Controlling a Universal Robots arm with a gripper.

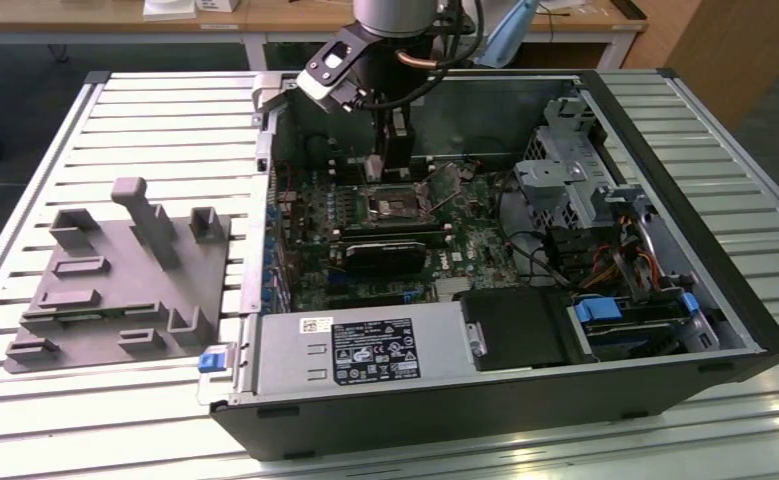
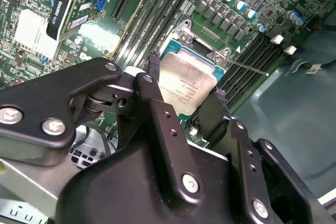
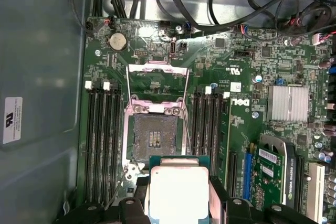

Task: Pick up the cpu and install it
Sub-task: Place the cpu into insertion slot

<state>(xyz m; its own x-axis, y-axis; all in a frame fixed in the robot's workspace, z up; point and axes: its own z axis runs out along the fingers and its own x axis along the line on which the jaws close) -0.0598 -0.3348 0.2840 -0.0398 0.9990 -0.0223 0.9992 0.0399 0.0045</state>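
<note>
Silver cpu [image 3: 178, 192] is being held clamped in the end effector [image 2: 187, 80], hanging over the motherboard [image 3: 247, 77] close to the open, empty socket [image 3: 154, 137]; pickup is looking done, with seating and latching not yet done.

The bench [image 1: 162, 110] is a wide top of pale metal slats with dark grooves between them. Two things lie directly on it. A grey plastic plate [image 1: 116, 285] with upright pegs and blocks sits flat toward the exterior view's left. Just beside it, toward the exterior view's right, an open computer case [image 1: 469, 415] lies on its side with its inside facing up.
</note>
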